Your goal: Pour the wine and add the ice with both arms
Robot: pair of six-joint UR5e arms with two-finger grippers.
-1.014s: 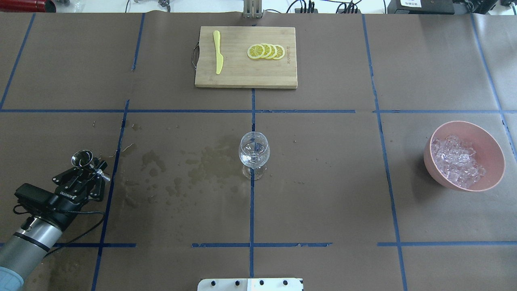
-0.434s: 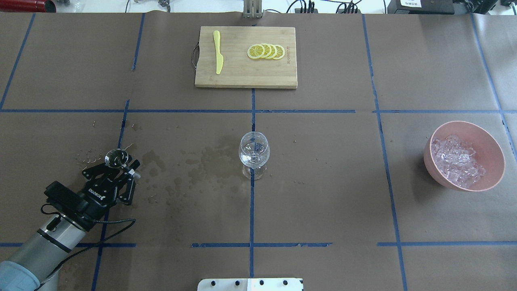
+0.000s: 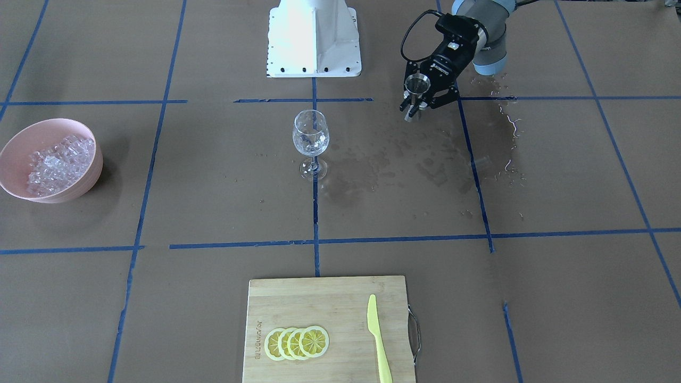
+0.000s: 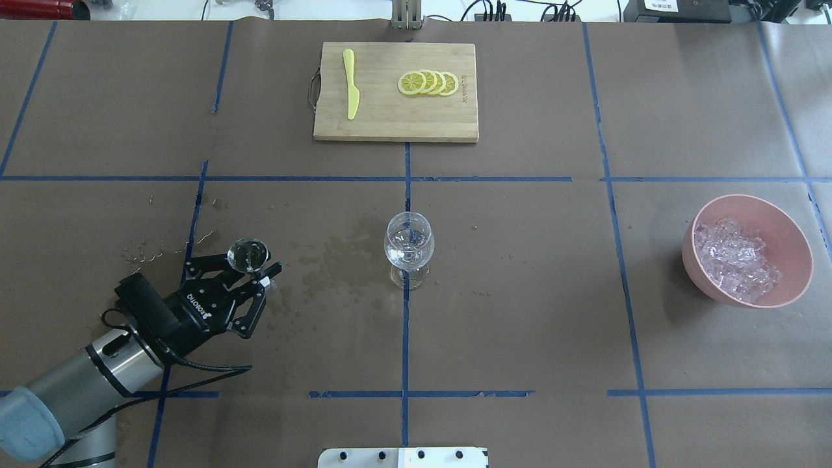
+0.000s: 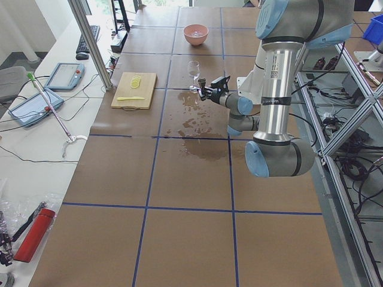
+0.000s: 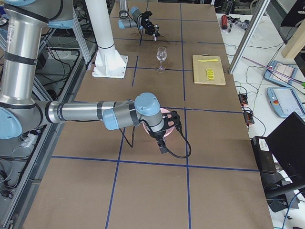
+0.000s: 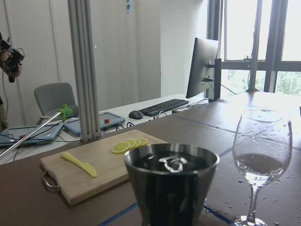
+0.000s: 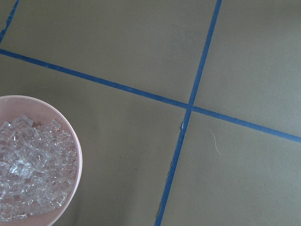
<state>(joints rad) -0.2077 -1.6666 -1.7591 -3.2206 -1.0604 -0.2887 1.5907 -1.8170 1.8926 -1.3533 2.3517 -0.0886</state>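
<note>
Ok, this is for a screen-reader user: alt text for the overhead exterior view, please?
The left gripper holds a metal cup upright over the wet-stained table, left of a wine glass at the centre. A pink bowl of ice sits at the right; a cutting board with lemon slices and a yellow knife lies at the far side.

Ice (image 4: 734, 260): clear chunks heaped in pink bowl (image 4: 783, 224). Left tool (image 4: 251, 262) grips upright steel cup (image 4: 247, 253).

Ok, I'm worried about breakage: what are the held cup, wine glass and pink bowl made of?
The cup looks like polished steel: dark, shiny wall. The wine glass is clear glass, transparent with droplets. The pink bowl: probably matte plastic, no glare; possibly ceramic.
</note>
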